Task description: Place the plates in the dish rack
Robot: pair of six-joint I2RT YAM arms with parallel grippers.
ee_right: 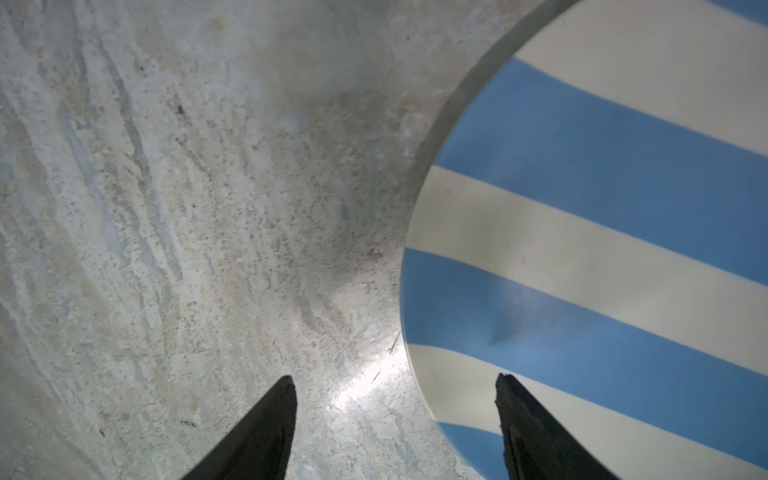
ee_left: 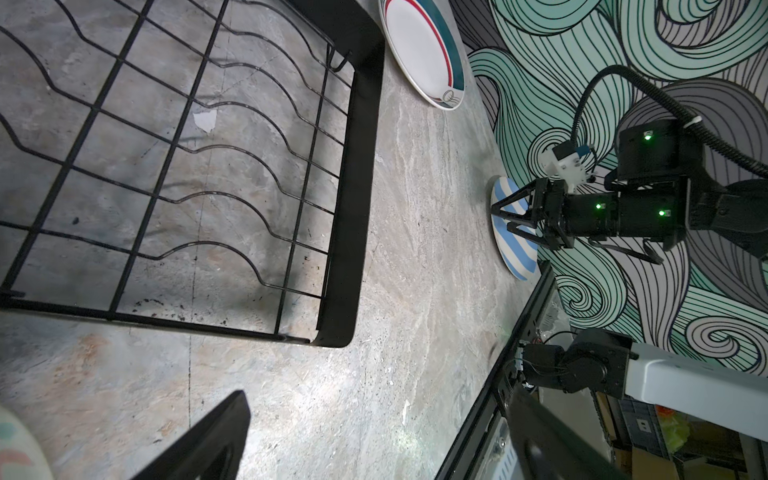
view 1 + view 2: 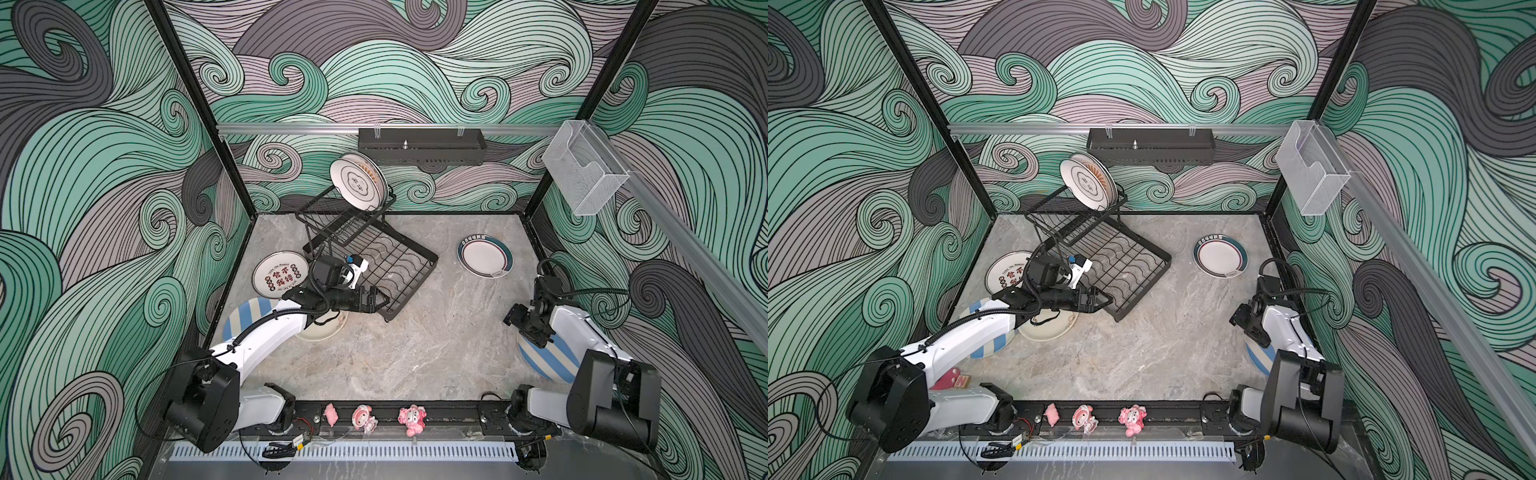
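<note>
Straddling the striped plate (image 1: pixel 602 249) rim, the right tool (image 1: pixel 395 377) gapes.

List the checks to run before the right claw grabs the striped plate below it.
1. Right claw open and empty: ok.
2. It straddles the rim of the striped plate: ok.
3. Claw low enough to grip the rim: cannot tell.
4. Dish rack lower tray has free slots: ok.
5. Left claw out of the way of the rack: not ok, it hangs at the rack's near corner.
</note>
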